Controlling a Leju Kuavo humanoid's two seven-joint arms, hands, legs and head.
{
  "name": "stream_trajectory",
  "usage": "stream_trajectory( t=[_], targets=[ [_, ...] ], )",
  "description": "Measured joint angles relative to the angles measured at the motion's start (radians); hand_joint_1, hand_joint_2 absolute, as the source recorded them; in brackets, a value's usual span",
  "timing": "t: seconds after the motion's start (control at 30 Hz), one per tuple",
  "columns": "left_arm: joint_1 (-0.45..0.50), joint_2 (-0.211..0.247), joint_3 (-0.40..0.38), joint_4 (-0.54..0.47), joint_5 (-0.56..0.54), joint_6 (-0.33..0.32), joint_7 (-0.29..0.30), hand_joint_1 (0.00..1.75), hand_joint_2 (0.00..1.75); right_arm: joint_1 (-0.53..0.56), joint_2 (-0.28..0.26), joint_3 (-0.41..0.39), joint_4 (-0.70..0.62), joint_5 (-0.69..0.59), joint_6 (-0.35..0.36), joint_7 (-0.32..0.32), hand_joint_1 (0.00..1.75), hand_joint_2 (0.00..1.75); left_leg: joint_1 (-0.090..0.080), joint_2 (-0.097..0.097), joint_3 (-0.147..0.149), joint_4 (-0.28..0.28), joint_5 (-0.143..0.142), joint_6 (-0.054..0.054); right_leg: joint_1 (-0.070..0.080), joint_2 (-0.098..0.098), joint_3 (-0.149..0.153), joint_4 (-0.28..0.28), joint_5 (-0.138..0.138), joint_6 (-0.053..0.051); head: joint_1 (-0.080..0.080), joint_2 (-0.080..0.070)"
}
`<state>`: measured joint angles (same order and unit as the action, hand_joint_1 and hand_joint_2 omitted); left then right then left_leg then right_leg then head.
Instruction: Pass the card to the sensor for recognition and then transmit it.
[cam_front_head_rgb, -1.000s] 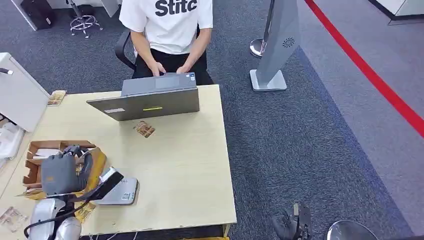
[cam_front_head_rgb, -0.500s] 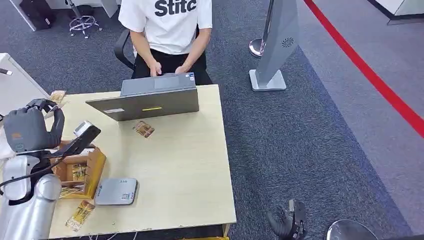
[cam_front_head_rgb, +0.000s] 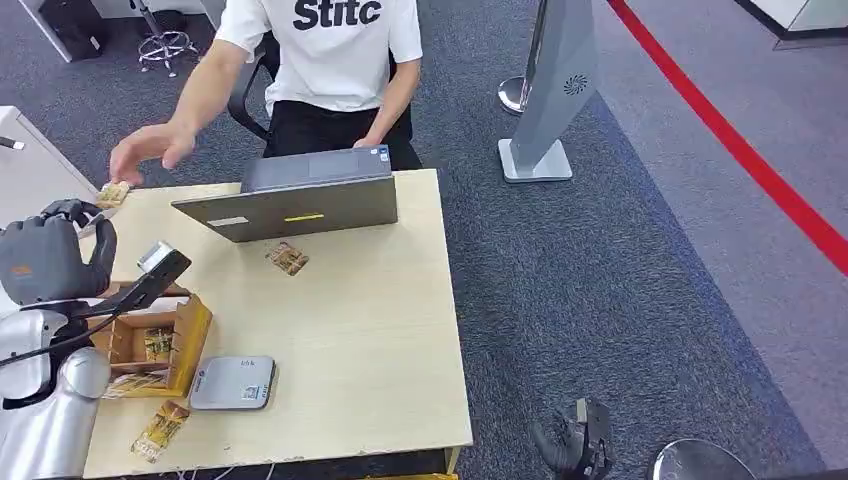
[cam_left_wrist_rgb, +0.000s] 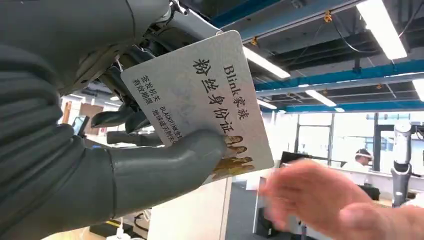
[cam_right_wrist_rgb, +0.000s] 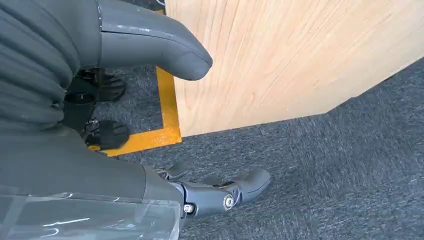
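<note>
Left hand (cam_left_wrist_rgb: 150, 165) holds the printed ID card (cam_left_wrist_rgb: 200, 100) raised beside the desk (cam_front_head_rgb: 350, 330), thumb pinching one face (other fingers behind). Card judged light, stiff, slick; the person's hand (cam_front_head_rgb: 150, 148) should take the free edge. Right hand (cam_right_wrist_rgb: 220, 192) hangs, fingers loosely spread.

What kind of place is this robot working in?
Most likely an open-plan office or lab. A person sits at a laptop on a wooden table, the floor is grey carpet, and strip lights hang under exposed ceiling beams.
</note>
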<state>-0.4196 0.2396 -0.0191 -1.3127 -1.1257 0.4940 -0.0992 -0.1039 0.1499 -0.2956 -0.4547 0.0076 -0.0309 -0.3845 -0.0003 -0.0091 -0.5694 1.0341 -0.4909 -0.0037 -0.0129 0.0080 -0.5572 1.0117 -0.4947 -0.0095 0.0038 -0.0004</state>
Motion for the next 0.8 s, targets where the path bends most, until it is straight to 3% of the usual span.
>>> stream_trajectory(
  t=[0.43, 0.7, 0.73, 0.77, 0.8],
  targets=[
    [0.017, 0.002, 0.0, 0.0, 0.001, 0.011, 0.0, 1.75, 1.75, 0.0, -0.003, 0.012, 0.002, -0.021, -0.003, -0.003, 0.0, 1.75, 0.0, 0.0, 0.0, 0.0, 0.0, 0.0, 0.0, 0.0, 0.0, 0.0, 0.0, 0.0, 0.0, 0.0],
    [0.016, 0.003, 0.0, 0.0, 0.003, 0.011, 0.001, 1.75, 1.75, 0.001, -0.003, 0.019, 0.003, -0.021, -0.003, -0.003, 0.0, 1.75, 0.0, 0.009, 0.0, 0.0, -0.001, 0.0, 0.0, 0.009, -0.003, 0.001, 0.001, -0.001, 0.0, 0.0],
    [0.016, 0.003, 0.0, 0.0, 0.003, 0.011, 0.001, 1.52, 1.75, 0.001, -0.003, 0.019, 0.003, -0.021, -0.003, -0.003, 0.0, 1.75, 0.0, 0.011, 0.0, 0.0, -0.001, 0.0, 0.0, 0.011, -0.003, 0.001, 0.001, -0.001, 0.0, 0.0],
    [0.016, 0.003, 0.0, 0.0, 0.003, 0.011, 0.001, 0.1, 1.75, 0.001, -0.003, 0.019, 0.003, -0.021, -0.003, -0.003, 0.0, 1.75, 0.0, 0.012, -0.001, 0.0, -0.002, -0.001, 0.0, 0.013, -0.004, 0.001, 0.001, -0.001, 0.0, 0.0],
    [0.016, 0.003, 0.0, 0.0, 0.003, 0.012, 0.001, 0.0, 1.75, 0.001, -0.003, 0.019, 0.003, -0.021, -0.005, -0.003, 0.0, 1.75, 0.0, 0.013, -0.001, 0.0, -0.002, 0.0, 0.0, 0.014, -0.004, 0.001, 0.001, -0.001, 0.0, 0.0]
  ],
)
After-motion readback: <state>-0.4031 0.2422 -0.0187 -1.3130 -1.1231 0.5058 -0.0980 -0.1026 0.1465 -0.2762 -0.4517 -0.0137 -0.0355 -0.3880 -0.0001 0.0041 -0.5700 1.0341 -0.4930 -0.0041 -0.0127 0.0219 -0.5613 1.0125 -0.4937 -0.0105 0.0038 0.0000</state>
